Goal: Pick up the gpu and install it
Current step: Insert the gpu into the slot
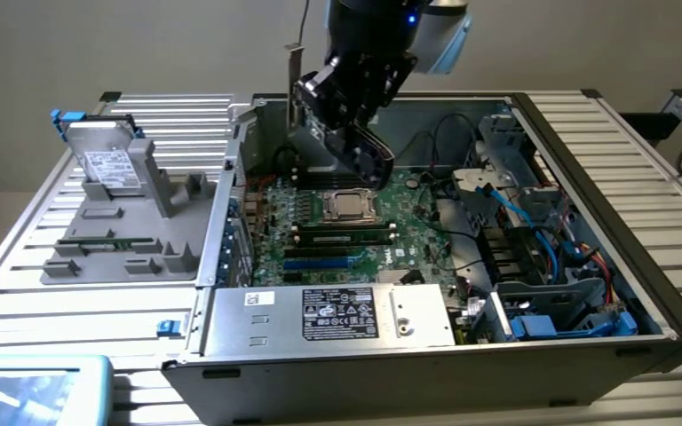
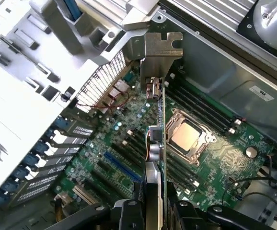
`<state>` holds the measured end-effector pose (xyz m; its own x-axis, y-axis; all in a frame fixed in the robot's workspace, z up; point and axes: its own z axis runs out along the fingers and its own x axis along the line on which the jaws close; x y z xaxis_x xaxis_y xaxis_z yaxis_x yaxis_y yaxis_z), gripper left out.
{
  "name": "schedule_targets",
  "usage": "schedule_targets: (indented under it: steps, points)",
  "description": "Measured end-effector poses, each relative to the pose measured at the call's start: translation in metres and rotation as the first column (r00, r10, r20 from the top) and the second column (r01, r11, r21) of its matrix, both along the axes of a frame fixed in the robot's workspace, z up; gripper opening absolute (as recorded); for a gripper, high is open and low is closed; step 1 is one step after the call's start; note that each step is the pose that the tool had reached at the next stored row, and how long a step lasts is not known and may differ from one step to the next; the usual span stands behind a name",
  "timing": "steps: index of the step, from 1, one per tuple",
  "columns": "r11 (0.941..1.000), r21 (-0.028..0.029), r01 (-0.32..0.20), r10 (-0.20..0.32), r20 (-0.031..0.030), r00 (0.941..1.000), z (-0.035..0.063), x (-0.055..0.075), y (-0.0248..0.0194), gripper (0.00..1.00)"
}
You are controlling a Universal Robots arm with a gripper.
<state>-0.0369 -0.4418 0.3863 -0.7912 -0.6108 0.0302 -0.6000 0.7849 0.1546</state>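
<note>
My gripper (image 1: 351, 106) hangs over the open computer case (image 1: 625, 204), shut on the gpu (image 1: 344, 146). The gpu is a thin dark card, tilted, with its silvery end bracket (image 1: 295, 64) pointing up and away. It is held above the green motherboard (image 1: 317, 257), near the CPU socket (image 1: 348, 206), clear of the board. In the wrist view the gpu (image 2: 155, 143) shows edge-on between my gripper (image 2: 150, 208) fingers. Its bracket (image 2: 160, 52) reaches toward the case's rear wall. The blue expansion slot (image 2: 121, 167) lies below and to one side of the card.
A grey holder tray (image 1: 116, 240) with a silver hard drive (image 1: 110, 169) stands on the exterior view's left. The power supply (image 1: 329, 315) fills the case's near side. Drive cages and blue cables (image 1: 543, 266) crowd the exterior view's right. Rear slot covers (image 2: 57, 158) line the case wall.
</note>
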Motion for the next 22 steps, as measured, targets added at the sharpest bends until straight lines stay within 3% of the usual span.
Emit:
schedule_targets:
  steps: [5, 11, 16, 22]
  points:
    - [0.9958, -0.0005, -0.092, 0.092, 0.0051, 0.9958, -0.0004, 0.0001, 0.0000, 0.29]
    - [0.9805, -0.0068, -0.196, 0.196, 0.0108, 0.9805, -0.0011, 0.0000, 0.0000, 0.29]
    - [0.9597, -0.0155, -0.280, 0.281, 0.0151, 0.9597, -0.0018, 0.0000, 0.0000, 0.29]
    - [0.9258, -0.0253, -0.377, 0.378, 0.0216, 0.9257, -0.0030, 0.0000, 0.0000, 0.29]
